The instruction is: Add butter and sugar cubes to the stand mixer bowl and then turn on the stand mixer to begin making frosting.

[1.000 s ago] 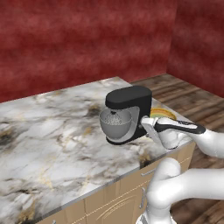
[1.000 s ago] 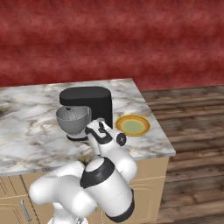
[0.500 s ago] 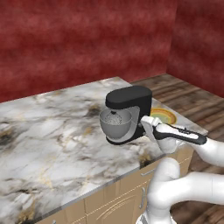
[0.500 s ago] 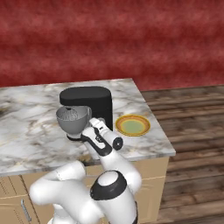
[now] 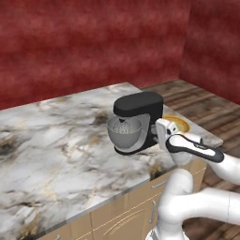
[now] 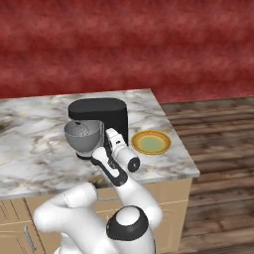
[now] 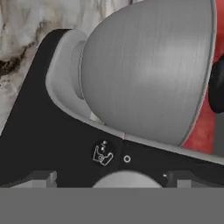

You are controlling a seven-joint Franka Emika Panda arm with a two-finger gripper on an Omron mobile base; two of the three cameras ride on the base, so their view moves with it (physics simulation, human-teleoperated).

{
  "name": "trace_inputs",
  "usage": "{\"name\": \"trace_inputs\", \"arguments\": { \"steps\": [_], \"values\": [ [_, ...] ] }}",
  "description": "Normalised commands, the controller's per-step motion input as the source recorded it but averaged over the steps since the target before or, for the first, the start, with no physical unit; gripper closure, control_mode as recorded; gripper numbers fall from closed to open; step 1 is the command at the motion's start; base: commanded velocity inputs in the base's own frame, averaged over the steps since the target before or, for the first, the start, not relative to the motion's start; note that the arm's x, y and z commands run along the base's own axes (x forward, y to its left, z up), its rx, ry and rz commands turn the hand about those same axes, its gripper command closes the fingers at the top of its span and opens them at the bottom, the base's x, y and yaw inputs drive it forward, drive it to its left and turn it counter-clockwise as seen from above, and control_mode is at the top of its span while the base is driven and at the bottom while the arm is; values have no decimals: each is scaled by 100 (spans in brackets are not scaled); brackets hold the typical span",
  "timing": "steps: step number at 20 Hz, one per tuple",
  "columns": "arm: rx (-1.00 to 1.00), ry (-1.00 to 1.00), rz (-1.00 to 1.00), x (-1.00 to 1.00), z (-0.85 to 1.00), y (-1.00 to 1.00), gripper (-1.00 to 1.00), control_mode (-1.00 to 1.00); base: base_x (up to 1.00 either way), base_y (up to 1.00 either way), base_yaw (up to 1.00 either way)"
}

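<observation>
The black stand mixer (image 5: 140, 107) (image 6: 99, 113) stands near the counter's right end, with the grey metal stand mixer bowl (image 5: 124, 136) (image 6: 80, 139) under its head. Pale specks show inside the bowl; I cannot tell whether they are sugar cubes. The butter is out of view. My gripper (image 5: 158, 133) (image 6: 109, 136) hovers right beside the mixer's side, open and holding nothing. In the hand view the bowl's (image 7: 144, 70) rounded wall looms close above the mixer's black base (image 7: 39, 140). The gripper (image 7: 113, 178) points at a small icon and a round silver knob (image 7: 125, 178), which lies between the spread fingertips (image 7: 43, 177).
A flat yellow-rimmed plate (image 5: 177, 123) (image 6: 151, 142) lies on the marble counter (image 5: 56, 145) just right of the mixer, near the counter's right edge. A red wall runs behind. Wooden cabinet fronts (image 5: 117, 218) sit below the counter's front edge.
The hand has turned and drawn back a little from the mixer's side. The arm's elbow has swung lower. Mixer, bowl and plate have stayed put.
</observation>
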Motion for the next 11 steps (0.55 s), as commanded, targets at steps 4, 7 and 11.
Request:
{"name": "trace_inputs", "arguments": {
  "steps": [4, 7, 11],
  "values": [
    [25, 16, -10, 38, 16, -100, -100, -100, 0, 0, 0],
    [21, 19, -9, 39, 0, -100, -100, -100, 0, 0, 0],
    [17, 20, -10, 41, -2, -97, -100, -100, 0, 0, 0]
  ]
}}
